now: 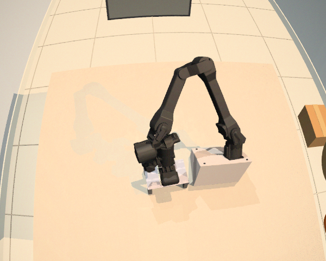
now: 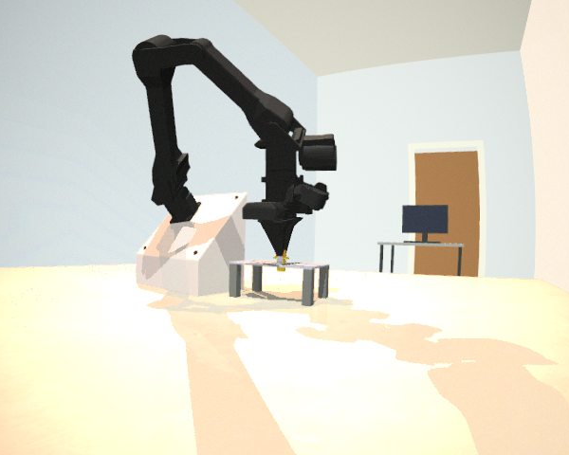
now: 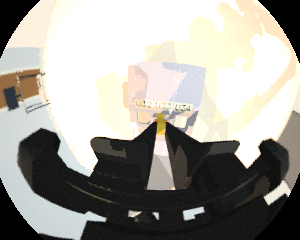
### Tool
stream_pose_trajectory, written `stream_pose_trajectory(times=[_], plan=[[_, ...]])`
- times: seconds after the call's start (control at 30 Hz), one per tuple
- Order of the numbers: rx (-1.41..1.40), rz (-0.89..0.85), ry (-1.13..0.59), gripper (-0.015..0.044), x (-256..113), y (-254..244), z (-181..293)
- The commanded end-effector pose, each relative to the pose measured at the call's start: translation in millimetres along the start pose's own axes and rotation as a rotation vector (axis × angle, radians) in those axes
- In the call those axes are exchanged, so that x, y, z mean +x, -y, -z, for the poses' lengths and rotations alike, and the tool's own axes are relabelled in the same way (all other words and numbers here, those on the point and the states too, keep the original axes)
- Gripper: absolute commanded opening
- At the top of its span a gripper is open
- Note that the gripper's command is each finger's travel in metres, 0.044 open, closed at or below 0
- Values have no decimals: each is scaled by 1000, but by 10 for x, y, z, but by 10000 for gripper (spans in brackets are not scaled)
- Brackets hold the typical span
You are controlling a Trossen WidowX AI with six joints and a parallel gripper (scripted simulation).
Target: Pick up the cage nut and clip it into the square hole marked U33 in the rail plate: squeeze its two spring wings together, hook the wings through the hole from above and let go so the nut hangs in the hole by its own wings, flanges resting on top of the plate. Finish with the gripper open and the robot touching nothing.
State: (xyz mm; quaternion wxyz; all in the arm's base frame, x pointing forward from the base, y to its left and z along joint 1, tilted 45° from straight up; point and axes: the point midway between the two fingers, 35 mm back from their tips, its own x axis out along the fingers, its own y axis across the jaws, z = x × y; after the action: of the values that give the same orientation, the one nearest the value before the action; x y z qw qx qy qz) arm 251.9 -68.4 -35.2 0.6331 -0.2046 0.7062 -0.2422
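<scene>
The yellow cage nut (image 2: 281, 268) (image 3: 161, 123) is between the fingertips of my gripper (image 2: 279, 256) (image 3: 160, 131), which is shut on it and points down at the rail plate (image 1: 182, 168) (image 2: 306, 265) (image 3: 187, 82). In the wrist view the nut is over the middle hole, below the U33 label (image 3: 163, 106), and hides most of that hole. In the exterior view its lower yellow end shows just below the plate's edge, and other yellow parts show above the plate beside the fingertips. Whether the wings are hooked cannot be told. The arm hides the nut in the top view.
The plate stands on short dark legs (image 2: 307, 288). The arm's pale base block (image 1: 219, 174) (image 2: 167, 269) stands close beside it. The holes under U32 (image 3: 144, 117) and U34 (image 3: 180, 121) show on either side of the nut. A cardboard box (image 1: 316, 123) is far to the right.
</scene>
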Motion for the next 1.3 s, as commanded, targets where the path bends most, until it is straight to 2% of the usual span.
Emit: stream_pose_trajectory(times=[0.0,1.27], plan=[[-3,-6,2,29,-2,-6,-3],[-4,-53,2,29,1,9,-8]])
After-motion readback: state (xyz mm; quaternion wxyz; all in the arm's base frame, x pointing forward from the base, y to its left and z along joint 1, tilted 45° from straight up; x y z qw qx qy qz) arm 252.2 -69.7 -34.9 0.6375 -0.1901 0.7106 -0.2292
